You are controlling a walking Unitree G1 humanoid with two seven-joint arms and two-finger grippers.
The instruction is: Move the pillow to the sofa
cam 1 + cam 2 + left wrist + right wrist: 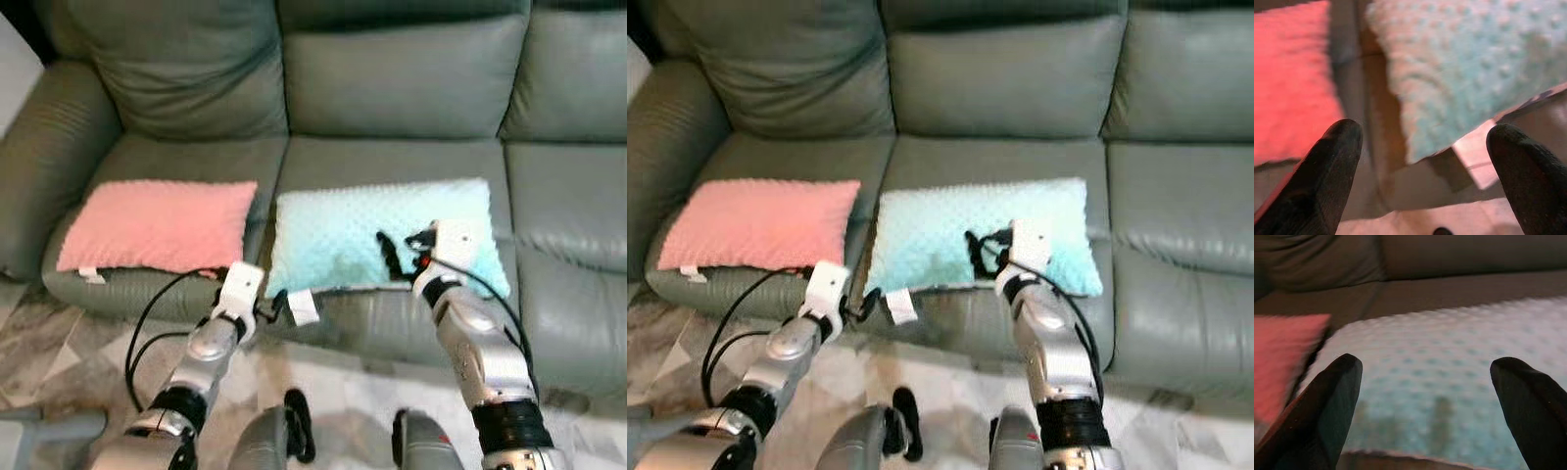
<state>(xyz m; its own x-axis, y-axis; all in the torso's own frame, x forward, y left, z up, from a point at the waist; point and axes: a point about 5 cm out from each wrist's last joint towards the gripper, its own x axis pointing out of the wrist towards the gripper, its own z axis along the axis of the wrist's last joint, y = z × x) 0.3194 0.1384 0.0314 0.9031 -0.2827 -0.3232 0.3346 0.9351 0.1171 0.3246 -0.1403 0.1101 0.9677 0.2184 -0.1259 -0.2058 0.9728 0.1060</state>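
Pillow [382,235], pale blue and dimpled, lies flat on the sofa [392,88] beside a pink pillow [157,223]; left gripper [1425,161] and right gripper [1425,396] hover spread wide, empty.

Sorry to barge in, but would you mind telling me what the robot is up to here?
It is placing pillows on the grey sofa. The light blue pillow lies flat on the middle seat beside a pink pillow. The right pincer hovers open over the blue pillow, and the left pincer is open at its front corner, holding nothing.
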